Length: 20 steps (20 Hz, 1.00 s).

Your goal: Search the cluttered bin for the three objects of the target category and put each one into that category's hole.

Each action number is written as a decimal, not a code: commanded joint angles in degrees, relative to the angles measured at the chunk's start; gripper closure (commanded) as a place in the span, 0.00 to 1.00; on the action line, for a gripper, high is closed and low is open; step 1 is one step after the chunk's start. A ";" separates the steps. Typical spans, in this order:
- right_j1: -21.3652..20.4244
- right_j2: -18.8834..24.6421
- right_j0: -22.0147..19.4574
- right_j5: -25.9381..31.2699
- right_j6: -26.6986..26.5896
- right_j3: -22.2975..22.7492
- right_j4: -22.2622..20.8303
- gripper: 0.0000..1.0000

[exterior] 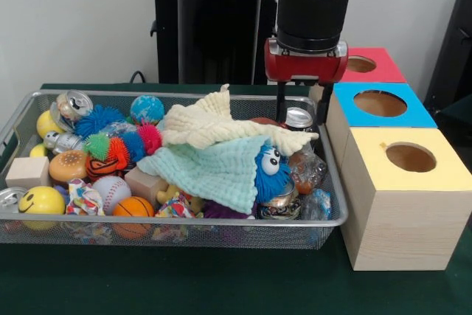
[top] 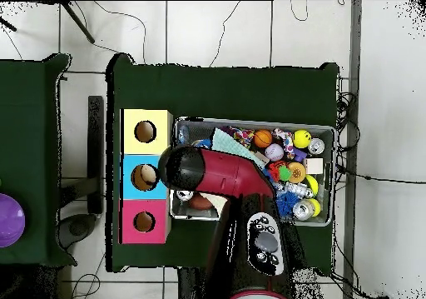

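Observation:
The bin (exterior: 184,220) is a wide silver mesh tray full of toys, cloths and cans; it also shows in the overhead view (top: 334,179). My gripper (exterior: 302,113) hangs over the bin's back right corner. It is open, with one black finger (exterior: 282,102) on each side of an upright silver can (exterior: 299,118). Three wooden boxes stand in a row beside the bin, each with a round hole: red top (exterior: 369,64), blue top (exterior: 380,102), yellow top (exterior: 409,158). In the overhead view the arm (top: 218,172) hides the gripper and part of the can.
A cream cloth (exterior: 221,123) and a mint cloth (exterior: 214,167) cover the bin's middle, next to a blue fuzzy toy (exterior: 273,167). Other cans (exterior: 74,105) (exterior: 63,140), a smiley ball (exterior: 42,201), a baseball (exterior: 110,189), a basketball (exterior: 133,208) and wooden blocks (exterior: 28,171) lie at the left.

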 commanded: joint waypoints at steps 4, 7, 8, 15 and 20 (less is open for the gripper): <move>1.85 -1.68 -2.29 2.81 12.63 -0.18 2.01 0.00; 2.28 -0.59 -2.73 4.45 11.33 -1.88 2.27 0.00; 2.69 0.45 -2.94 5.59 10.66 -2.83 2.71 0.00; 6.05 1.60 -1.07 12.36 10.35 -11.62 2.55 0.00; 8.77 1.21 -0.63 14.61 11.34 -17.05 2.46 0.00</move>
